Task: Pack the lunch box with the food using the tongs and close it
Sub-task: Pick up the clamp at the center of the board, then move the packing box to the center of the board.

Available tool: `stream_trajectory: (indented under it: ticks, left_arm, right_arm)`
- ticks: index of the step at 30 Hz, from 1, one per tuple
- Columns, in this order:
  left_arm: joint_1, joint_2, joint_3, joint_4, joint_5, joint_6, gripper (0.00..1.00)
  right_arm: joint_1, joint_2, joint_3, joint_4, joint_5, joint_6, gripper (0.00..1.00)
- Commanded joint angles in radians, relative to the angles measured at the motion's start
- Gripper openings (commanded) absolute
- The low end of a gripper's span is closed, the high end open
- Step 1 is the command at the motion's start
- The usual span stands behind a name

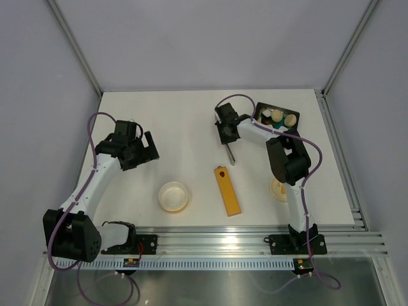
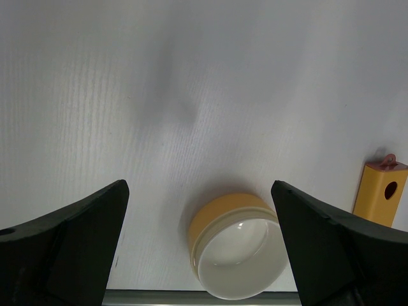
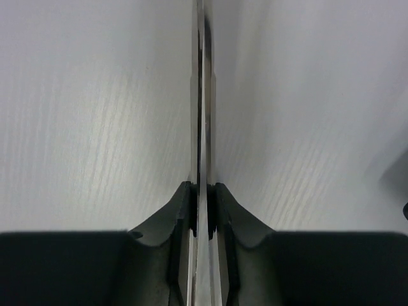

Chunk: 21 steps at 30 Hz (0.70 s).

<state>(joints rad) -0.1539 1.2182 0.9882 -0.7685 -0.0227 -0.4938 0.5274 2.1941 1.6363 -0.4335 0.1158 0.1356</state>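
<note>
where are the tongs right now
Top view, right of centre: the tongs are pinched in the right gripper, left of the black tray, beyond the orange-yellow bar.

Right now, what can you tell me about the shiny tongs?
The tongs are slim, shiny silver metal: two long thin arms, squeezed almost together. The right gripper pinches them, one black finger on each side. They stick out past the fingers above the white table. Whether their tips touch it I cannot tell.
</note>
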Motion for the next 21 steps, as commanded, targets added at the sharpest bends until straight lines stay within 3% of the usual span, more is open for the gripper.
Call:
stream_trajectory:
  ticks: [1, 7, 12, 16, 21]
  left_arm:
    - [-0.004, -0.019, 0.006, 0.028, -0.003, 0.012, 0.99]
    - [-0.006, -0.009, 0.013, 0.035, 0.001, 0.017, 0.99]
    - [-0.025, 0.032, 0.03, -0.009, -0.051, 0.031, 0.99]
    - [-0.076, 0.023, 0.041, -0.051, -0.075, 0.032, 0.99]
    - [-0.154, 0.007, 0.027, -0.109, -0.056, 0.023, 0.99]
  right_arm:
    - [-0.006, -0.068, 0.059, -0.036, 0.015, -0.001, 0.22]
    - [-0.03, -0.233, 0.091, -0.148, 0.013, 0.018, 0.19]
    - [-0.138, -0.379, 0.105, -0.322, -0.106, 0.07, 0.17]
    - [-0.254, -0.499, 0.042, -0.416, -0.192, 0.139, 0.18]
    - [-0.331, -0.655, -0.052, -0.507, -0.168, 0.18, 0.21]
